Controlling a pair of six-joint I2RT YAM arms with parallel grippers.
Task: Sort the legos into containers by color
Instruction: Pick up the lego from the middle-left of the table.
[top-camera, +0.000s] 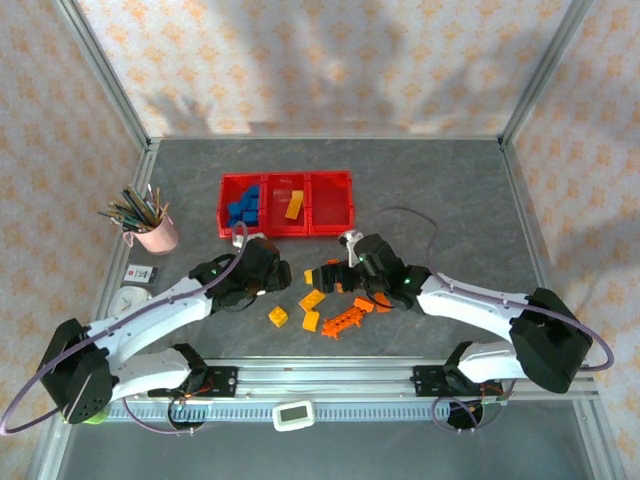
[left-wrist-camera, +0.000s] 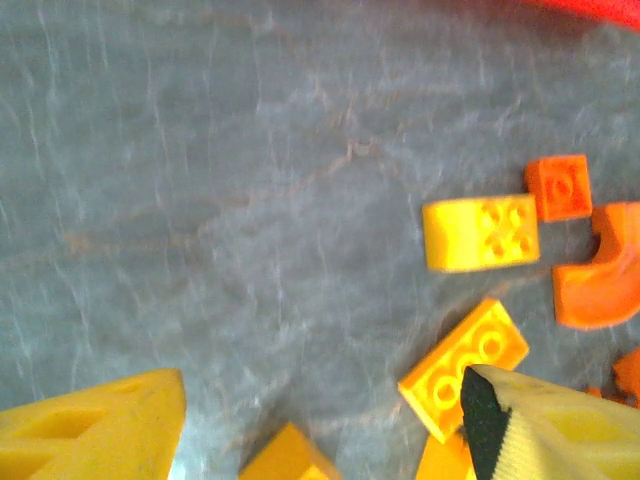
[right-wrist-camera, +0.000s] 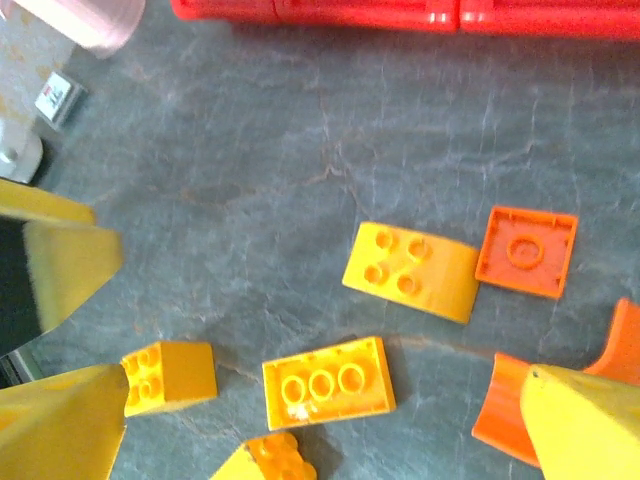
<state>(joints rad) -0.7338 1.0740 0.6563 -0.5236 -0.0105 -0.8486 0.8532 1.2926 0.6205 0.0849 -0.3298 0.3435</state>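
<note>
The containers (top-camera: 285, 232) are three joined red bins at the table's middle back. Blue legos (top-camera: 243, 208) fill the left bin, and one yellow brick (top-camera: 295, 204) lies in the middle bin. In front of them, yellow and orange legos are scattered on the table: a yellow curved brick (right-wrist-camera: 410, 270), a yellow brick lying studs down (right-wrist-camera: 328, 388), a small yellow brick (right-wrist-camera: 168, 377), an orange square plate (right-wrist-camera: 527, 250) and a long toothed orange piece (top-camera: 345, 321). My left gripper (left-wrist-camera: 325, 400) hovers open just left of the pile, with a yellow brick in view between its fingers. My right gripper (right-wrist-camera: 325, 375) stands open over the pile.
A pink cup (top-camera: 155, 235) of coloured pencils stands at the left, with a small card (top-camera: 140, 273) and a white disc (top-camera: 130, 297) in front of it. Metal frame rails edge the grey table. The containers' red wall (right-wrist-camera: 400, 12) lies just beyond the pile.
</note>
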